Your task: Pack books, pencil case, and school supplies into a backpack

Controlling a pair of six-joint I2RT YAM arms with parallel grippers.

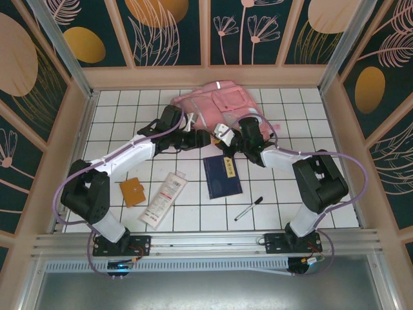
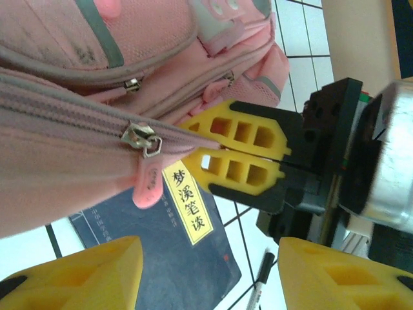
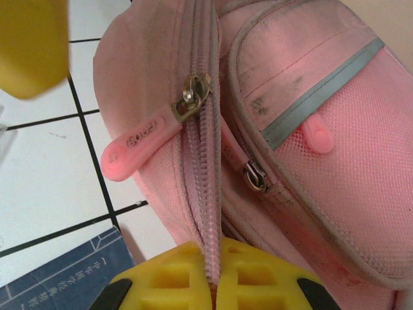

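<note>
The pink backpack (image 1: 216, 103) lies at the back of the table with its main zipper closed. My right gripper (image 3: 216, 278) is shut on the zipper seam at the backpack's near edge. The left wrist view shows it pinching that seam (image 2: 242, 152). The zipper slider (image 3: 193, 93) and its pink pull tab (image 3: 139, 145) hang free. My left gripper (image 2: 206, 278) is open just short of the slider (image 2: 143, 139), with nothing between its fingers. The navy book (image 1: 222, 175), white pencil case (image 1: 164, 198), orange-brown square (image 1: 133, 191) and a pen (image 1: 248, 208) lie on the table.
The white tiled table (image 1: 290, 110) is fenced by wooden walls on three sides. Both arms reach forward and meet at the backpack's near edge. The book (image 2: 187, 239) lies directly below the two grippers, with the pen (image 2: 261, 278) beside it.
</note>
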